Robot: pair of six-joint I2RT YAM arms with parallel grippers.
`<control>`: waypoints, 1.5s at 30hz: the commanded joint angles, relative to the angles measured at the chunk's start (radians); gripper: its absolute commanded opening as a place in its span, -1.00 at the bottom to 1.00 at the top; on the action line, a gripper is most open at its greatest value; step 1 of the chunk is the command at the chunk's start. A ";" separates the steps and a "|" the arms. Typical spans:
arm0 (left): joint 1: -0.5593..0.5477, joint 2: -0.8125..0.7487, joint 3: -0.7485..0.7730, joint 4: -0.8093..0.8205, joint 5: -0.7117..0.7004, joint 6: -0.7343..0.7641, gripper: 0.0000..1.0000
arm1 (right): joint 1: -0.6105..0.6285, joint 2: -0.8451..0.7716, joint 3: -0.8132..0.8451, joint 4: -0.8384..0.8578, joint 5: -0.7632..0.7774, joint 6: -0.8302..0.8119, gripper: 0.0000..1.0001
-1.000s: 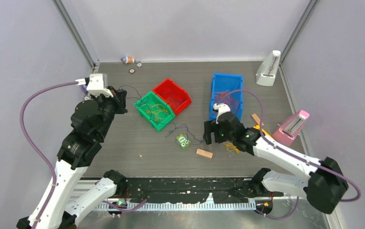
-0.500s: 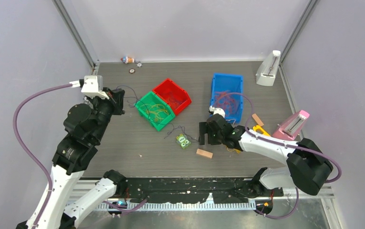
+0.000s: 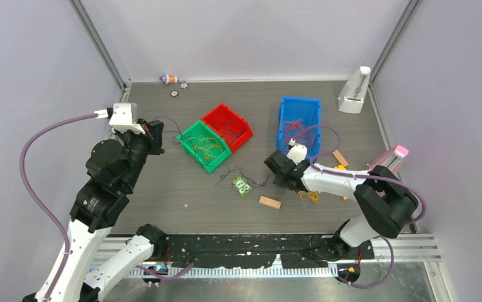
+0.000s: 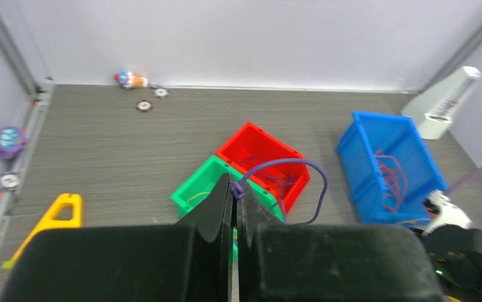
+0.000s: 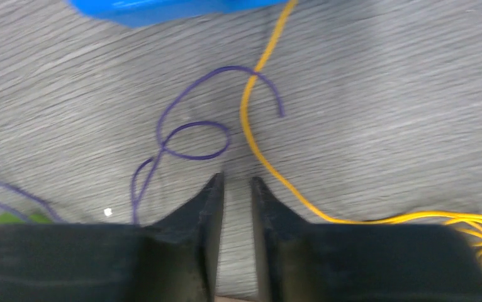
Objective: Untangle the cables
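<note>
1. Left gripper (image 3: 156, 134) (image 4: 234, 189): left of centre in the overhead view, raised above the table (image 3: 163, 189). Its fingers are pressed together on a purple cable (image 4: 301, 165). The cable arches out of the fingertips in a loop toward the right of the wrist frame, over the bins.

2. Right gripper (image 3: 274, 168) (image 5: 235, 182): right of centre overhead, low over the table. Its fingers stand a narrow gap apart with bare table showing between them, and nothing is gripped.

3. Purple strand (image 5: 191, 135): lies curled in loops on the table just above the right fingertips in the wrist frame (whether it is the same wire the left arm holds cannot be told). It crosses the yellow cable (image 5: 251, 138) near top centre.

4. Yellow cable: runs from the top edge down past the right-hand fingertip to a yellow tangle (image 5: 477, 223) at lower right.

5. Green bin (image 3: 219, 162): centre of the overhead view, with yellow wires inside, touching the red bin (image 3: 246, 134).

6. Blue bin (image 3: 300, 99): upper right of centre, with red wires (image 4: 392, 176) inside.

7. Wooden block (image 3: 269, 202): below centre, near the right gripper.
</note>
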 commanded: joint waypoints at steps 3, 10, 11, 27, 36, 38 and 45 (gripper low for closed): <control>0.005 -0.022 0.027 -0.044 -0.232 0.086 -1.00 | -0.086 -0.112 -0.076 -0.133 0.146 0.096 -0.76; 0.017 -0.037 0.045 -0.065 -0.467 0.125 -1.00 | -0.294 -0.399 -0.153 -0.228 0.242 0.066 -0.90; 0.018 -0.042 0.046 -0.062 -0.493 0.128 -1.00 | -0.325 -0.429 -0.158 -0.235 0.259 0.060 -0.89; 0.019 -0.128 -0.031 0.094 -0.258 0.086 -1.00 | -0.383 -0.715 -0.204 -0.037 -0.027 -0.322 -0.52; 0.019 -0.110 -0.006 0.106 -0.074 0.085 -1.00 | -0.381 -0.781 -0.252 0.181 -0.484 -0.534 0.93; 0.020 -0.106 0.003 0.106 -0.052 0.079 -1.00 | -0.366 -0.731 -0.223 0.202 -0.552 -0.567 0.93; 0.019 -0.095 0.054 0.090 0.008 0.059 -1.00 | -0.134 -0.500 -0.069 0.257 -0.559 -0.644 0.93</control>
